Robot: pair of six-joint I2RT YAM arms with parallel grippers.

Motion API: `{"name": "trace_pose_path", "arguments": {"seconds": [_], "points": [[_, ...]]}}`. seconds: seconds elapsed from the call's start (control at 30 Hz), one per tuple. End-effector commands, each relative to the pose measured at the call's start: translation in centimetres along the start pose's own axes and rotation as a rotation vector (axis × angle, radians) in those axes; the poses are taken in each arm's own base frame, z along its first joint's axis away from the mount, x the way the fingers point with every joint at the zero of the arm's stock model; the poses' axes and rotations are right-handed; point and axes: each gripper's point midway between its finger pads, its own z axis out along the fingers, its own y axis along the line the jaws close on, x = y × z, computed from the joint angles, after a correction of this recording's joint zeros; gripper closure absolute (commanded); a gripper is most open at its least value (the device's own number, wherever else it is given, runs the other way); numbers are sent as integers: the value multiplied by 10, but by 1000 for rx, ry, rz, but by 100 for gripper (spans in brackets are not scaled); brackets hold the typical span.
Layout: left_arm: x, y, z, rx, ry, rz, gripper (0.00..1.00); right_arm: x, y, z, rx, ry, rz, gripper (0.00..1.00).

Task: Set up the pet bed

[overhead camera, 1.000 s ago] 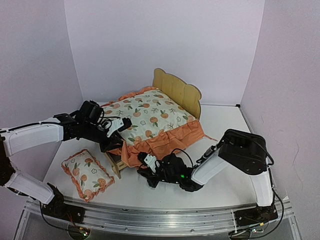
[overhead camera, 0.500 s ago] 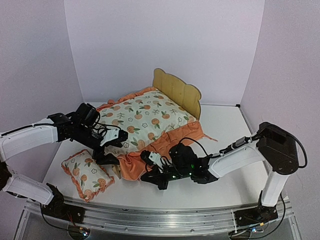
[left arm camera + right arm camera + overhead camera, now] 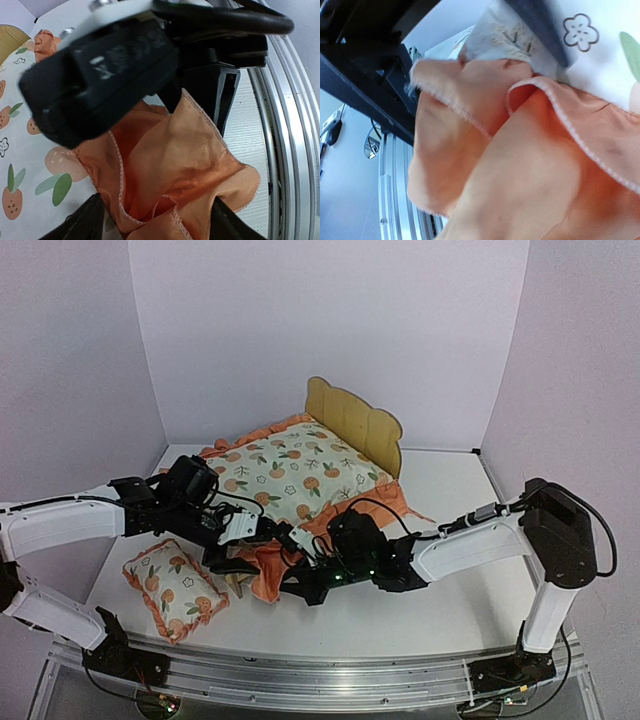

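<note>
The pet bed shows its scalloped plywood headboard [image 3: 352, 426] at the back; a bit of its near wooden corner [image 3: 237, 586] peeks out under the ruffle. The fruit-print mattress cushion [image 3: 292, 474] lies on it, covering the base. My left gripper [image 3: 236, 552] is open at the cushion's near corner, with the orange ruffle [image 3: 170, 170] bunched between its fingers [image 3: 82, 222]. My right gripper [image 3: 300, 578] is pressed against the same ruffle [image 3: 520, 165]; fabric hides its fingers. The small pillow [image 3: 172, 590] lies on the table at the front left.
The white table [image 3: 450, 500] ends at a metal rail [image 3: 300, 668] along the front. Lilac walls close in the back and both sides. The two arms cross close together at the bed's near corner.
Both grippers have closed in on the cushion's near corner. The right gripper rose; the left gripper came toward the front, onto the ruffle.
</note>
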Motion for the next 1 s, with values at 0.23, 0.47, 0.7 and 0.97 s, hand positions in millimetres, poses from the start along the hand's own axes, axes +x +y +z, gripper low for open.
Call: {"name": "trace_pose_path", "arguments": {"seconds": [0.23,0.47,0.7,0.97], "points": [[-10,45,-8,-159,29,-132,100,-1,-34,-13,69,12,183,74],[10,86,-23,-246,7,-534,100,4,-46,-36,139,27,179,57],[26,87,-18,-247,1,-698,100,8,-25,-26,61,66,126,54],[29,90,-14,-267,-6,-700,100,8,-16,20,116,-9,16,58]]}}
